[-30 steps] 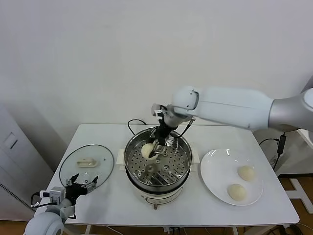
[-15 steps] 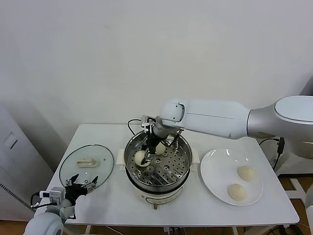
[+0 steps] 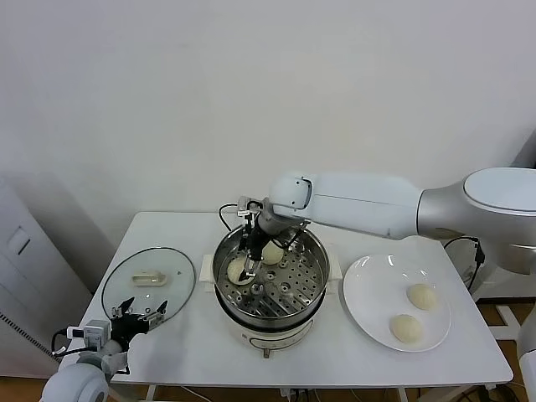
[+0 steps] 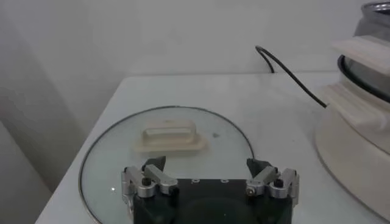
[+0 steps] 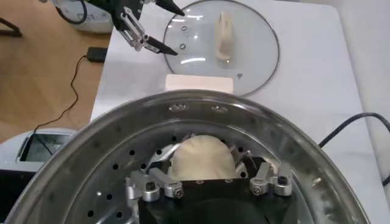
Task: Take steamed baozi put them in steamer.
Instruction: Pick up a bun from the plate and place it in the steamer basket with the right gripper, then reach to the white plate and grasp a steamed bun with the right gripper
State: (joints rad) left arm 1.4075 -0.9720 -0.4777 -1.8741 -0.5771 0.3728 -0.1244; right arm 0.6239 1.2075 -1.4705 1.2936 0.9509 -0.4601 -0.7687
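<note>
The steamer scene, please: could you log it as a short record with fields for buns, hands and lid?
steamer: steel pot on a white base, lid off
buns in steamer: two, one free on the tray, one between the right hand's fingers
buns on plate: two on the white plate
right hand: inside the pot, open around the bun
left hand: open, idle above the glass lid

baozi: 4, two in steamer, two on plate | steamer: 1 | plate: 1 | lid: 1
</note>
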